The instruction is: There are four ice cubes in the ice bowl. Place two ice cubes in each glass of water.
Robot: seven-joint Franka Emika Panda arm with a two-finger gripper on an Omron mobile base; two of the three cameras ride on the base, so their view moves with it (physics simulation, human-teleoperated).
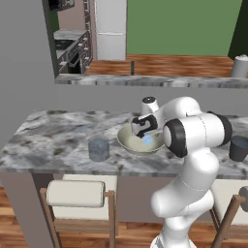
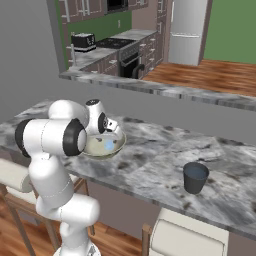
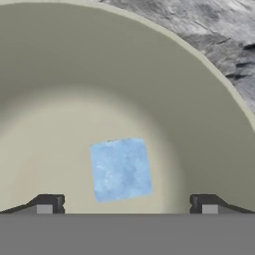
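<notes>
Inside wide, shallow beige ice bowl [image 3: 214,114], fingers spread wide and empty, gripper [image 3: 127,206] poised over pale-blue translucent ice cube [image 3: 121,169]; picking step; next: lower, close.

Under my tool [image 3: 127,206], whose tips are dark grey, the ice cube [image 3: 121,169] is pale mottled blue. The ice bowl [image 3: 60,74] is plain beige-olive. The tabletop [image 2: 160,155] is grey-and-white marbled with dark veins. Both glasses [image 1: 99,149] [image 2: 195,177] are slate blue-grey.
</notes>
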